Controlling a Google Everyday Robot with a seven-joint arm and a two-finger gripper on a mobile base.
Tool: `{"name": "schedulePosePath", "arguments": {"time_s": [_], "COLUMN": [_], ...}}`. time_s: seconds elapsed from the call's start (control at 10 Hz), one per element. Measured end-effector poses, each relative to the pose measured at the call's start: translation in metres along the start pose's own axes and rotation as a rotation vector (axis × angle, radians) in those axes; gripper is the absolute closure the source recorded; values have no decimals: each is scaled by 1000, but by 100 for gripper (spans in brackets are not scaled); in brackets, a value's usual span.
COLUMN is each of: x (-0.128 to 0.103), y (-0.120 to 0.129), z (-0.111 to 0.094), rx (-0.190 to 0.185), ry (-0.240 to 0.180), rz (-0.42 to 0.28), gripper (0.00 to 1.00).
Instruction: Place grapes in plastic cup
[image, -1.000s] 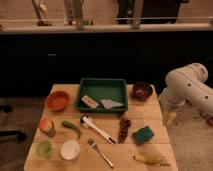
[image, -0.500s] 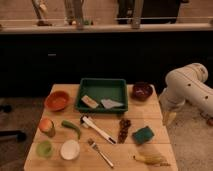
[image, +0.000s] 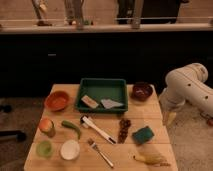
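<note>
Dark purple grapes (image: 124, 129) on wooden table (image: 150, 115), gripper (image: 170, 120) well apart beyond right edge, fingers (image: 168, 118) spread

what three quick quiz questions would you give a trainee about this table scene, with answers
1. True or false: the grapes already lie in the plastic cup.
2. The sponge beside the grapes is: A green, B red, C white.
3. Fill in: seen from the camera, the gripper hangs beside the table's ____ edge, away from every item.

Key: 1 false; 2 A; 3 right.
</note>
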Motion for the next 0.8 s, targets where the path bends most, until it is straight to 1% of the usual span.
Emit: {"name": "schedulePosePath", "arguments": {"time_s": [0.4, 0.6, 0.8], "x": [0, -10, -40], "y": [0, 5, 11], "z": [0, 2, 10], "rx": [1, -4, -12], "ry": [-2, -50, -107], "rz": [-5, -107, -313], "gripper": [20, 20, 20]}}
